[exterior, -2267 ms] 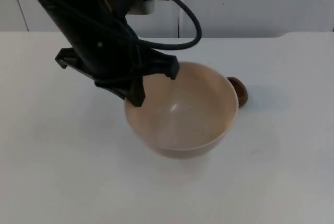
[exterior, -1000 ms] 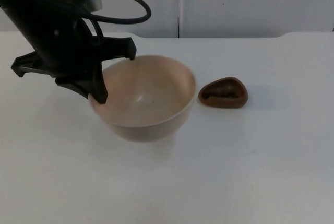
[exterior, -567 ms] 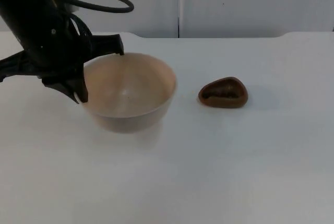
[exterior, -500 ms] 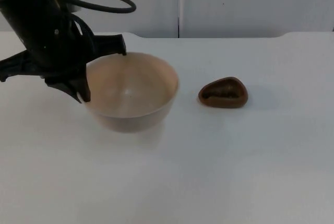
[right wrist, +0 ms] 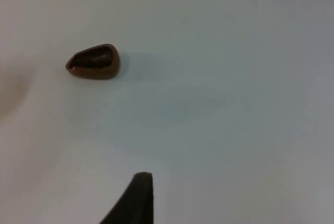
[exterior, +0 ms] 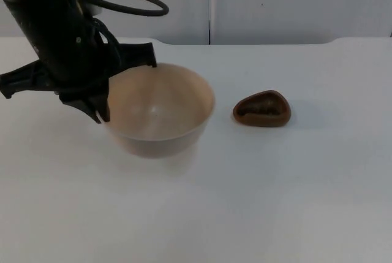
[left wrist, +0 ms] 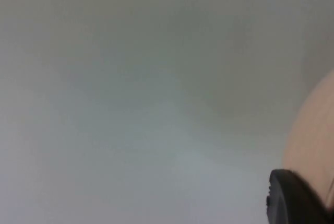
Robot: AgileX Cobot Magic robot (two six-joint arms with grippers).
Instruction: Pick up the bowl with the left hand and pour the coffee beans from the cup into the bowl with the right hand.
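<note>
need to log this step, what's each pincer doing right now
Left pincer: shut on the rim of the bowl.
Right pincer: above the table, away from the brown cup; holding nothing.

Left gripper (exterior: 103, 100) at centre left of the top view covers the near-left rim of the tan bowl (exterior: 165, 113), concealing finger contact. Contents of the brown cup (exterior: 262, 109) are too small to resolve.
</note>
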